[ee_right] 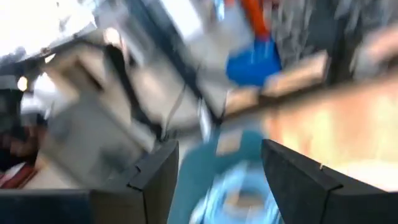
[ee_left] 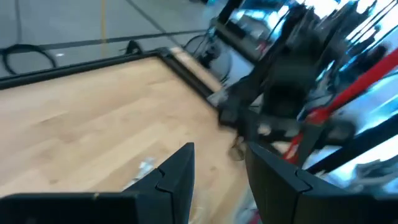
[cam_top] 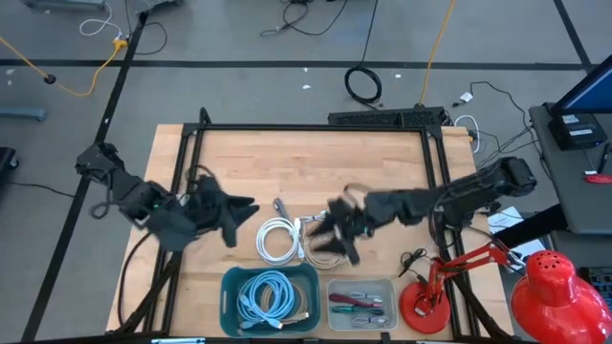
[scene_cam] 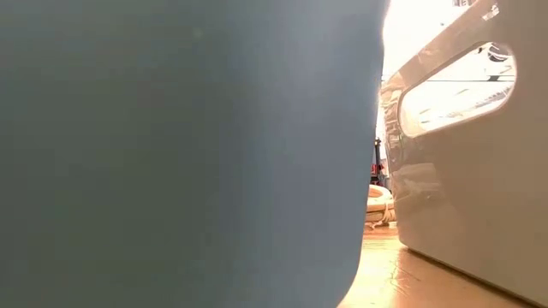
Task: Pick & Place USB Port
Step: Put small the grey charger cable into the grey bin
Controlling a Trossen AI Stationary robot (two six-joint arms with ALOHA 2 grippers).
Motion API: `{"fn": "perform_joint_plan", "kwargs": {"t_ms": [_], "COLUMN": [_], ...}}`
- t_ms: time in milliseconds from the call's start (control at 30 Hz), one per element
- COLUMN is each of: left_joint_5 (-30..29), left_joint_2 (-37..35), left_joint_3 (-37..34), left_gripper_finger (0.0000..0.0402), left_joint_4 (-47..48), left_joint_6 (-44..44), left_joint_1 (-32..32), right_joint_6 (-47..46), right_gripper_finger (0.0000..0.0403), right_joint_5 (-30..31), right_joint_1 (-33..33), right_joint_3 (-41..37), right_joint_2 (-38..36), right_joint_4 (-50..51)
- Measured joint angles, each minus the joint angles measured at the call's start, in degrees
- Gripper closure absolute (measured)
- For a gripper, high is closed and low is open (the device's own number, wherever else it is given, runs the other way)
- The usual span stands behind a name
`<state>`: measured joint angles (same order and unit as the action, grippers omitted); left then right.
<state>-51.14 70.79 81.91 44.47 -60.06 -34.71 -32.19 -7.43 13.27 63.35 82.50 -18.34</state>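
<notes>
A white coiled cable (cam_top: pixel 277 239) and a beige coiled cable (cam_top: pixel 312 241) lie flat on the wooden table (cam_top: pixel 306 162), near its middle. The beige coil also shows far off in the low view (scene_cam: pixel 378 197). A small grey piece (cam_top: pixel 279 205) lies just beyond the white coil. My right gripper (cam_top: pixel 333 237) is open over the beige coil's right side; its wrist view (ee_right: pixel 217 180) is blurred and shows nothing between the fingers. My left gripper (cam_top: pixel 239 218) is open and empty (ee_left: pixel 217 174), left of the white coil.
A teal bin (cam_top: pixel 229 298) with light blue cables stands at the near edge and fills the low view's left (scene_cam: pixel 171 154). A pale bin (cam_top: pixel 361 284) with small tools stands to its right (scene_cam: pixel 479 171). A red lamp (cam_top: pixel 426 304) stands at the near right.
</notes>
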Motion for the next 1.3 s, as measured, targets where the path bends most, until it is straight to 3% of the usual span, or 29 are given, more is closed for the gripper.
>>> {"fn": "perform_joint_plan", "kwargs": {"t_ms": [67, 133, 267, 400, 500, 633, 800, 1300], "left_joint_5": [3.2, 7.5, 16.8, 27.3, 31.3, 32.9, 33.1, 34.6], "left_joint_2": [0.5, 0.6, 1.9, 3.9, 5.7, 7.0, 7.7, 7.6], "left_joint_3": [-0.3, -0.5, -3.0, -4.1, -4.2, -4.2, -4.2, -4.2], "left_gripper_finger": [0.0257, 0.0257, 0.0257, 0.0257, 0.0256, 0.0256, 0.0257, 0.0257], "left_joint_4": [2.2, 5.9, 10.4, 8.5, 8.3, 6.2, 1.2, -1.3], "left_joint_6": [0.3, -3.9, -12.1, -8.3, -6.7, -5.9, -1.9, -0.1], "left_joint_1": [2.4, 5.8, 13.6, 19.6, 22.6, 24.6, 26.0, 27.1], "right_joint_6": [2.4, 2.3, 7.6, 19.2, 28.1, 33.9, 37.9, 40.6], "right_gripper_finger": [0.0191, 0.0199, 0.0219, 0.0234, 0.0239, 0.0239, 0.0222, 0.0195], "right_joint_5": [1.1, 2.3, 2.5, -1.7, -3.0, -2.4, 3.2, 2.7], "right_joint_1": [-3.2, -7.1, -14.0, -18.2, -19.5, -18.9, -17.0, -16.9], "right_joint_3": [0.0, 0.0, -0.1, -0.1, -0.2, -0.2, 0.0, 2.9], "right_joint_2": [0.0, -0.1, 0.2, 1.2, 1.7, 4.1, 7.8, 20.5], "right_joint_4": [-4.9, -2.6, 13.6, 26.5, 33.1, 37.3, 36.4, 33.3]}}
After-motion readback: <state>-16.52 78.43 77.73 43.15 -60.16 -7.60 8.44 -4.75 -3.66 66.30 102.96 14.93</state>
